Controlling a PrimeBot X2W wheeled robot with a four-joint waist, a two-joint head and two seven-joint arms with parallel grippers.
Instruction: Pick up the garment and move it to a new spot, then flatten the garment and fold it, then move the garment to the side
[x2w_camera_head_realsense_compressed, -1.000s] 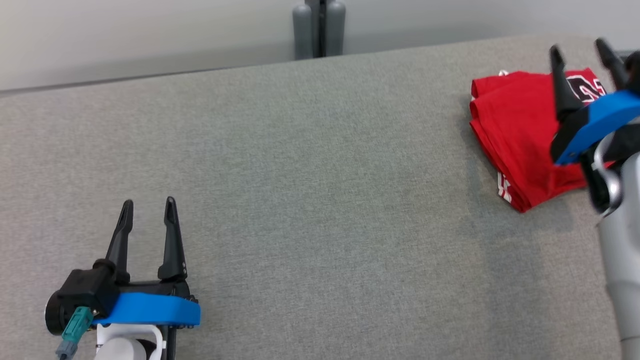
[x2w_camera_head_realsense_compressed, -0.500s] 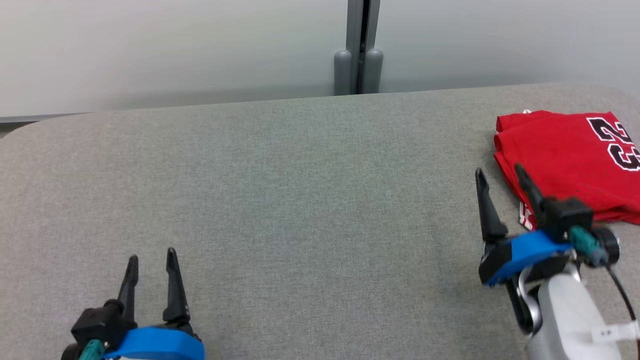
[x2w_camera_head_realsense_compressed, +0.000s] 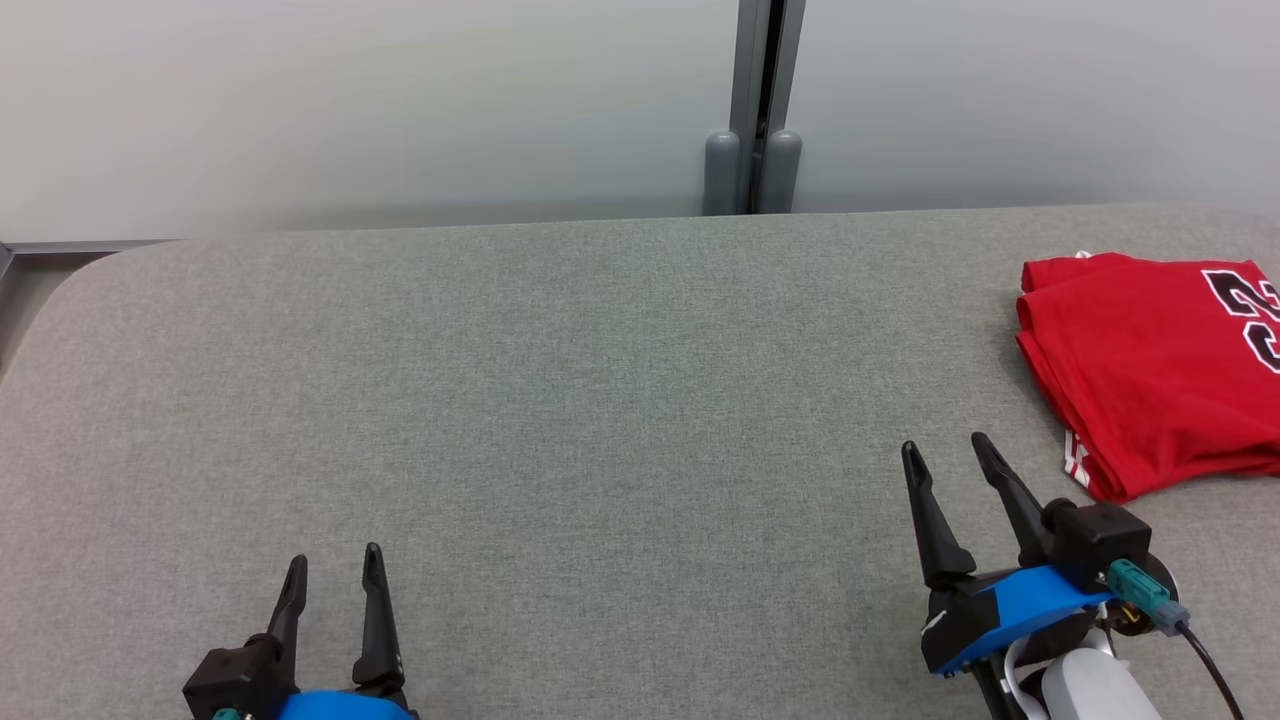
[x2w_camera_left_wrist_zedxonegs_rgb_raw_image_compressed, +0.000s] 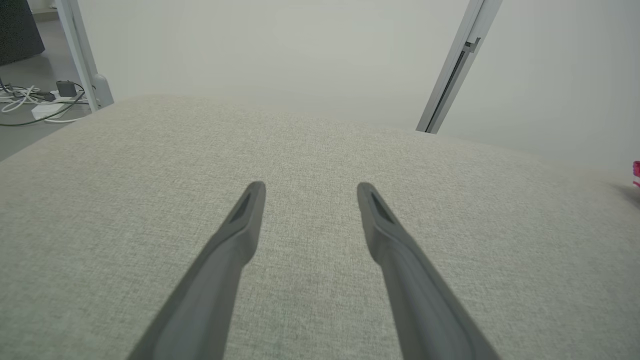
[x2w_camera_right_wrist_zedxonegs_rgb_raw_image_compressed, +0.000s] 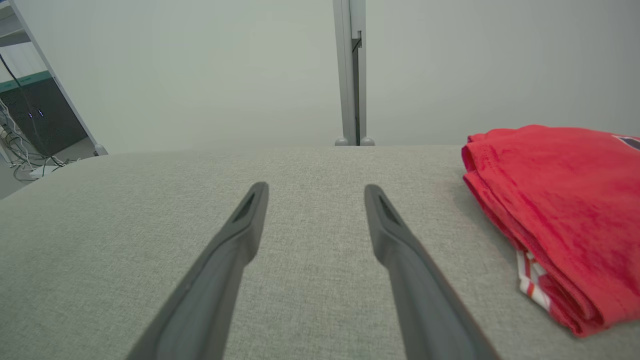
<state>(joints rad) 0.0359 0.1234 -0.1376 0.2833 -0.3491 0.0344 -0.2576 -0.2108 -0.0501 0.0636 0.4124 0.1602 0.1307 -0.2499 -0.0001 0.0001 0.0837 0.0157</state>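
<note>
Right gripper wide apart and empty at near right, fingers pointing far, my left gripper likewise near left, folded red garment, black numerals cropped unreadable, far right on grey table.

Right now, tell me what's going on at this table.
Nothing is being handled at this moment. The red garment lies folded at the right side of the grey table, with a black number showing on top. The right end effector is open and empty, just left of the garment and apart from it. The left end effector is also open and empty, over bare fabric on the near left side. The folding and setting aside look done.
</note>
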